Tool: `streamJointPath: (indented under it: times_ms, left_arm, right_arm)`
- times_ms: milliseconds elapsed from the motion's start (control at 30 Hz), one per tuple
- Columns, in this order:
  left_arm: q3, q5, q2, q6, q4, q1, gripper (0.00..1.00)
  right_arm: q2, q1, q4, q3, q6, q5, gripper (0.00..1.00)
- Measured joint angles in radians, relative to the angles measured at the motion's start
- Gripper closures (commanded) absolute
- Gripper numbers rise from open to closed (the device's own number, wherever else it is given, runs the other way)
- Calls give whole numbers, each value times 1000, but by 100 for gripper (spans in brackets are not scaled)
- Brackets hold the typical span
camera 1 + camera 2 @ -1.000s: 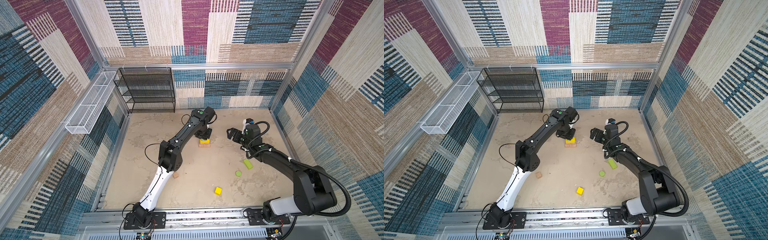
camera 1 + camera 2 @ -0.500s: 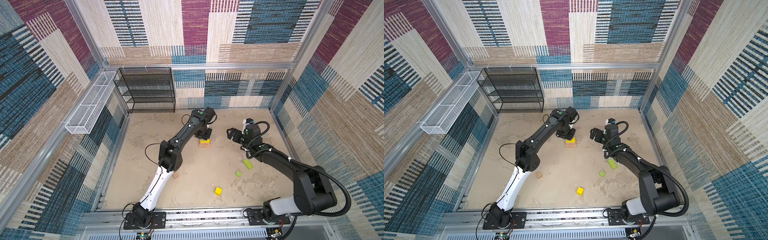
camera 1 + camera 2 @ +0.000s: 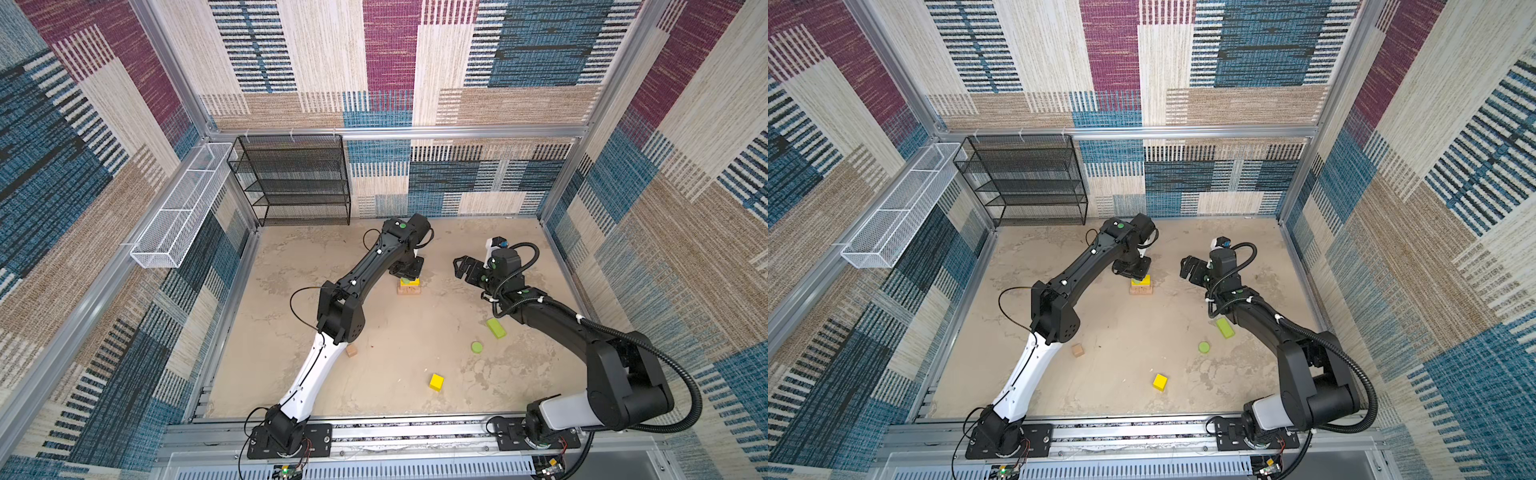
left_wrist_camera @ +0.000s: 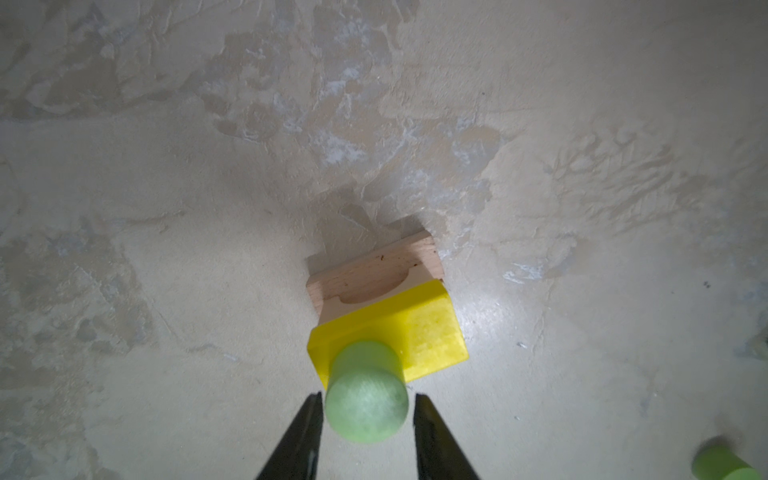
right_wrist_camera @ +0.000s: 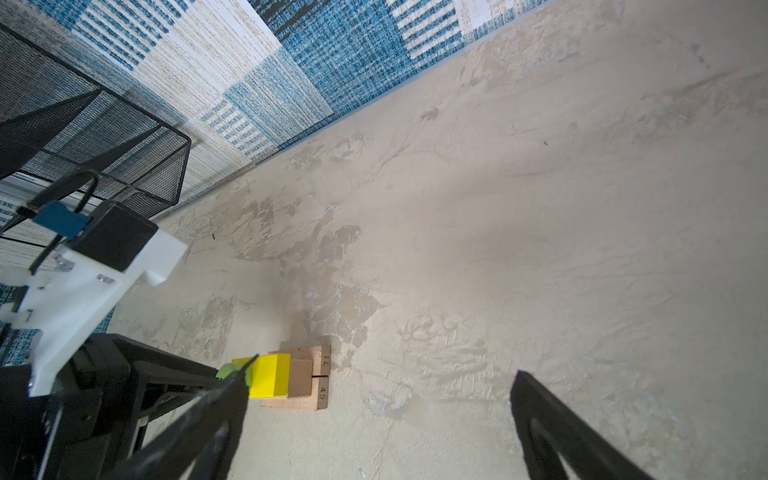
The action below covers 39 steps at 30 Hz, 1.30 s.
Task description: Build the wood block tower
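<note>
In both top views the arms and the loose pieces are in the same places as one second ago, so the change is a small one at the left claw [image 4: 367,397]. In the left wrist view its two black fingers stand on both sides of the lime green wooden disc [image 4: 365,409], each with a thin gap, not pressing it. I judge the claw is released and the disc was just set down.

The wood block tower [image 3: 409,286] stands near the middle of the beige, mottled worktop [image 3: 395,332], directly under the left claw. The disc sits on the glossy yellow wooden bar [image 4: 415,332], and below it lie the plain tan wooden bars [image 5: 320,374]. The one seen from the left wrist has a shallow curved cut-out, and two have numbers stamped on their ends.

The right claw [image 3: 464,270] hovers beside the tower, its fingers wide apart and holding nothing.

Four pieces lie apart on the worktop, not yet stacked: a lime green bar [image 3: 496,328], a second flat lime green disc [image 3: 477,347], a yellow cube [image 3: 436,382] and a tan cube [image 3: 351,351]. The painted pieces look smooth, and the round disc gives only a small top for the next block, so I think the next piece must be placed carefully.
</note>
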Motion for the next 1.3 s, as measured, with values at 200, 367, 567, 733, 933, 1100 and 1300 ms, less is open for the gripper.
streamJointPath:
  times_ms: [200, 367, 567, 733, 933, 1100, 1300]
  left_arm:
    - [-7, 0, 0, 0, 0, 0, 61]
    - [-7, 0, 0, 0, 0, 0, 63]
    - [-6, 0, 1, -5, 0, 0, 65]
    - [0, 0, 5, -14, 0, 0, 66]
    - [10, 1, 11, -23, 1, 0, 66]
    - [14, 1, 13, -26, 2, 0, 66]
    - [14, 1, 13, -27, 2, 0, 65]
  right_arm:
    - [-1, 0, 0, 0, 0, 0, 1]
    - [-1, 0, 0, 0, 0, 0, 1]
    - [-1, 0, 0, 0, 0, 0, 1]
    - [-1, 0, 0, 0, 0, 0, 1]
    - [1, 0, 0, 0, 0, 0, 1]
    - [1, 0, 0, 0, 0, 0, 1]
    - [3, 0, 0, 0, 0, 0, 1]
